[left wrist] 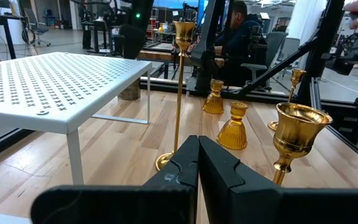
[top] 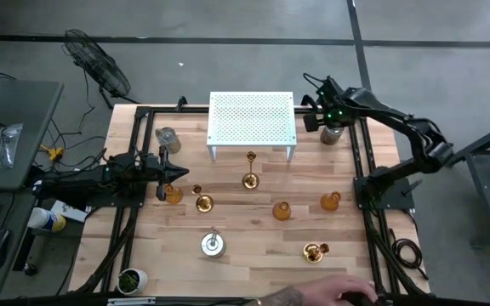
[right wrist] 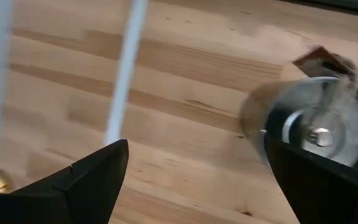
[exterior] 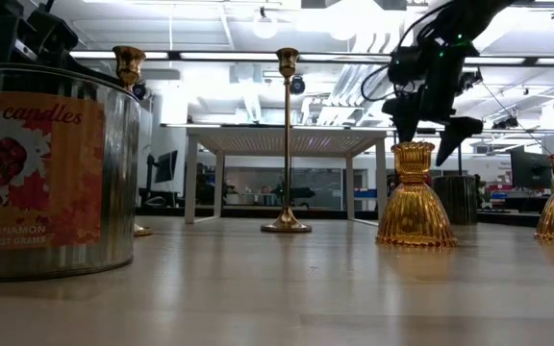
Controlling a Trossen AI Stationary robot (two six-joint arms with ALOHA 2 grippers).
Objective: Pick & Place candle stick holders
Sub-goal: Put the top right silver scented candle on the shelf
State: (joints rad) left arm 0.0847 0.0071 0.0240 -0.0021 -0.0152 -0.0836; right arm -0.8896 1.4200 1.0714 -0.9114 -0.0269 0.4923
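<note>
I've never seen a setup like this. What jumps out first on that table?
Probably the white perforated stand at the back of the wooden table, with the tall slim gold candlestick just in front of it and amber glass holders scattered nearby. At the back right corner, the right gripper hangs open over a silver holder, while the left gripper rests shut at the left edge.

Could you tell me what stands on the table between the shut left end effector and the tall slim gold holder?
In the high view, a gold stemmed holder stands between the left end effector and the tall slim gold holder.
</note>
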